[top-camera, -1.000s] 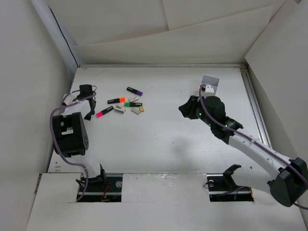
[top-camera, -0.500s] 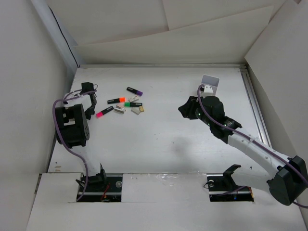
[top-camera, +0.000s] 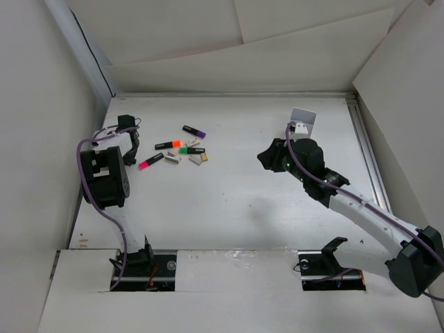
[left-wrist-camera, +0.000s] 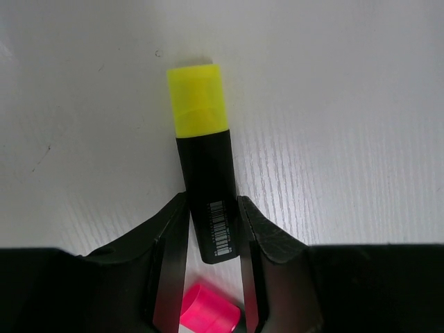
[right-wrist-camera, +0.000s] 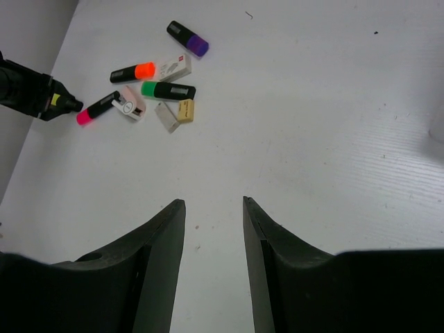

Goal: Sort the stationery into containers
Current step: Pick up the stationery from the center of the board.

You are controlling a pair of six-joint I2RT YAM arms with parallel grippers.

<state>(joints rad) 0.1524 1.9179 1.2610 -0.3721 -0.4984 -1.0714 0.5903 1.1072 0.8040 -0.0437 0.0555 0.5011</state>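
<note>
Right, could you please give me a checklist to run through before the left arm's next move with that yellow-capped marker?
1. Left pincer closed on the yellow-capped marker: ok, fingers press both sides of its black body.
2. Grip near the marker's middle: not ok, it holds the tail end.
3. Pink cap clear of the pincer: cannot tell, it sits close beneath.
4. Right pincer open and empty: ok.
5. White box ready to receive: cannot tell, its compartments are not visible.

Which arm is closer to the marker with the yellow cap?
Left. The left fingers pinch the yellow-capped marker; the right fingers hang open far across the table, to the marker's right.
</note>
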